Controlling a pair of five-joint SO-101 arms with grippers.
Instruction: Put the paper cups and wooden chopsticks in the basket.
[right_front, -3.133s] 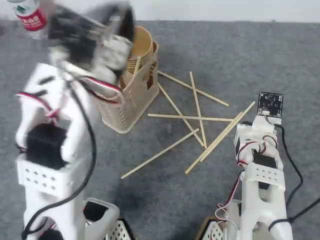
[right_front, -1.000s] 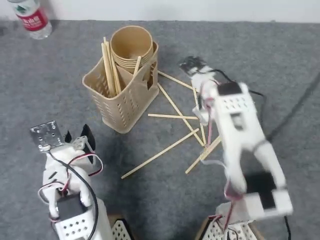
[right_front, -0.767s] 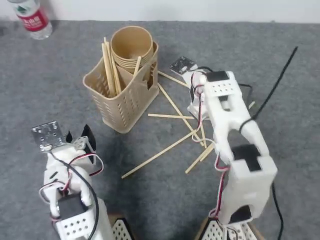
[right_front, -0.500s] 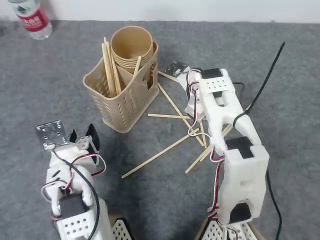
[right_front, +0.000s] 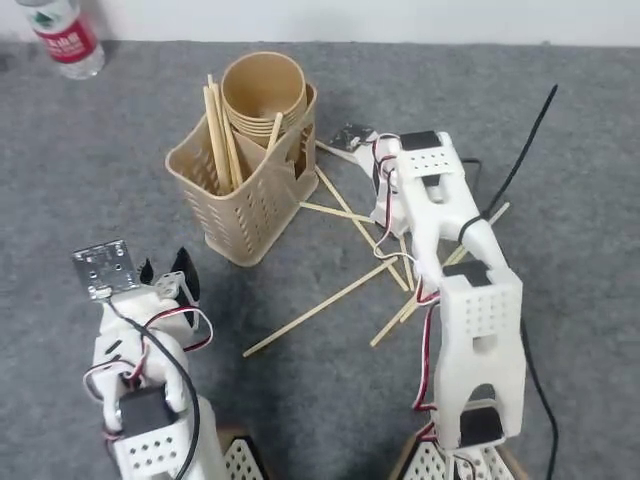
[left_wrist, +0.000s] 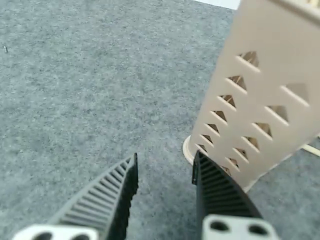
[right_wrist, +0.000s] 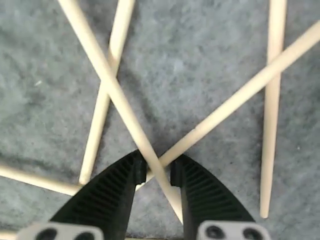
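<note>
The fingers (right_wrist: 117, 192) of the right gripper (right_wrist: 158, 164) are drawn almost together on a slanting chopstick (right_wrist: 130, 125), one on each side of it, low on the grey-covered bench (right_front: 560, 120). The tip of a second chopstick (right_wrist: 240, 97) ends right at that pinch. I cannot tell whether it will be caught as well. Around them lie several more loose chopsticks (right_front: 320, 308), crossed over one another.

The basket (right_front: 240, 205) stands near this arm. Stacked paper cups (right_front: 262, 90) are already in it, and a few upright chopsticks (right_front: 218, 130) stand in the section alongside. The cups look done, so the step in hand is clearing the loose sticks, and this grasp is still being taken.

The left gripper (left_wrist: 165, 157) has its fingers spread with nothing between them. It sits low over the bench just beside the foot of the basket.

The next move calls for a clean lift — straight up, so the crossing neighbours are not dragged along. The stick will be held near one end and may swing. It then has to be carried over the rim and tipped upright, then let go in the section with the other sticks.
</note>
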